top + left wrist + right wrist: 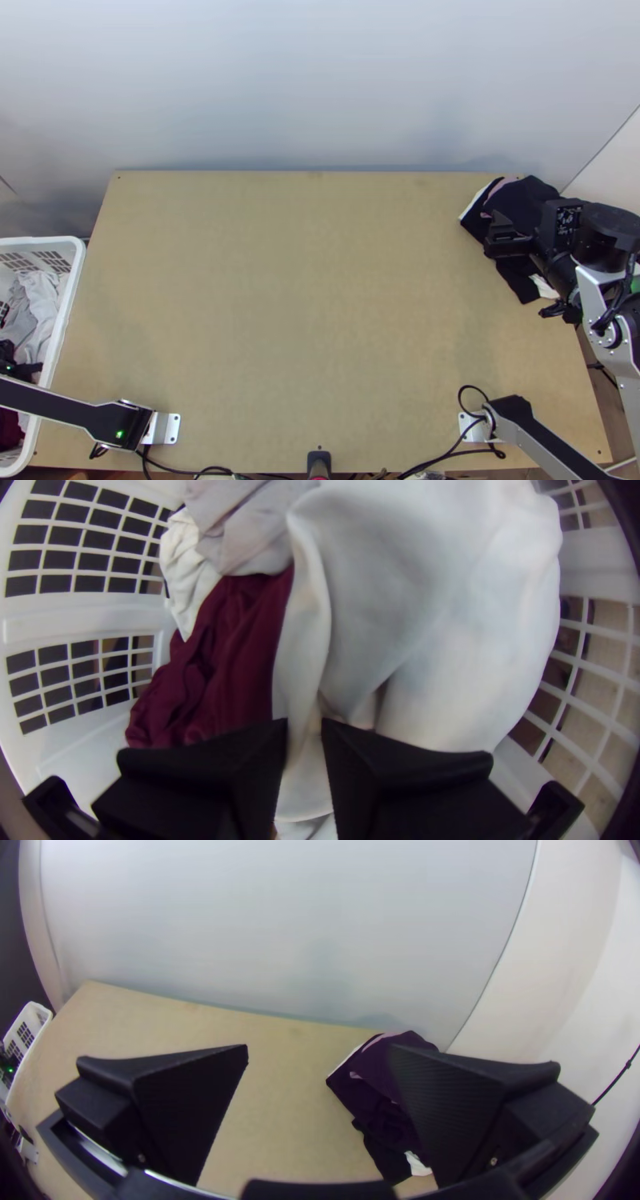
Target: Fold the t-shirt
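Note:
At the top view's left edge, my left gripper (16, 368) is down in the laundry basket. Around it in the left wrist view lies bunched white cloth (427, 613), possibly the t-shirt; a strip of it rises between the nearly closed black fingers, where the left gripper (305, 723) is shut on it. My right gripper (491, 234) is over the table's far right part, above a pile of dark clothes (528, 196). In the right wrist view the right gripper (319, 1050) stands wide open, nothing between its fingers; the dark pile (373, 1107) lies below, partly behind one finger.
The white basket (66, 308) stands against the table's left edge, with maroon cloth (233, 653) and grey cloth (253, 533) in it. Bare wood spans the middle of the table (296, 304). Black cables (448, 456) run along the near edge; a pale wall (320, 88) rises behind.

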### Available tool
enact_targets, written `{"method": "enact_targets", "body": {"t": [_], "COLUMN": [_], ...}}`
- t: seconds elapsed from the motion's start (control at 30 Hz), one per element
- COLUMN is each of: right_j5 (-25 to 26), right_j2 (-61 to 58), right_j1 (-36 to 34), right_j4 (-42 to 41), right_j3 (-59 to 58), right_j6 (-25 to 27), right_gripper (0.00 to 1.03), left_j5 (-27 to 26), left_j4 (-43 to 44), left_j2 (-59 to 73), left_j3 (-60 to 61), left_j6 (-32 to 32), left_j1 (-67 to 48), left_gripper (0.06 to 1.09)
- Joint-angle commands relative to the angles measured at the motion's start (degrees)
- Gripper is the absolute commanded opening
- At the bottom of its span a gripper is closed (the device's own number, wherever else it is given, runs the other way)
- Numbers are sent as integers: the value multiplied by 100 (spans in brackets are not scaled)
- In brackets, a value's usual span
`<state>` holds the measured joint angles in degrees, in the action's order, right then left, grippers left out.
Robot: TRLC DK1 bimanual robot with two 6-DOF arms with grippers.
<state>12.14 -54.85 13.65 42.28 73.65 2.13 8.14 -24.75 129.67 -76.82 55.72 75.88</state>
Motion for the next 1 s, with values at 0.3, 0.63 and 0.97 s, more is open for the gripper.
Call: {"method": "enact_targets", "body": {"t": [0.3,0.63,0.97], "right_j5": [-1,-1,-1], "right_j2": [132,89,282], "right_j1": [24,24,-117], "right_j4": [78,-62,-45], "right_j3": [1,9,-61], "right_j6": [-20,-169,-169], "right_gripper": [99,99,99], "left_j5": [-955,-3556,-4092], "left_j4": [-900,-4784,-5611], "left_j2": [-688,-2763,-5048], "left_j3": [62,-1837,-2004], "left_j6": [-299,-905,-1301], "left_j1": [164,-135,-1690], "left_gripper": [10,10,10]}}
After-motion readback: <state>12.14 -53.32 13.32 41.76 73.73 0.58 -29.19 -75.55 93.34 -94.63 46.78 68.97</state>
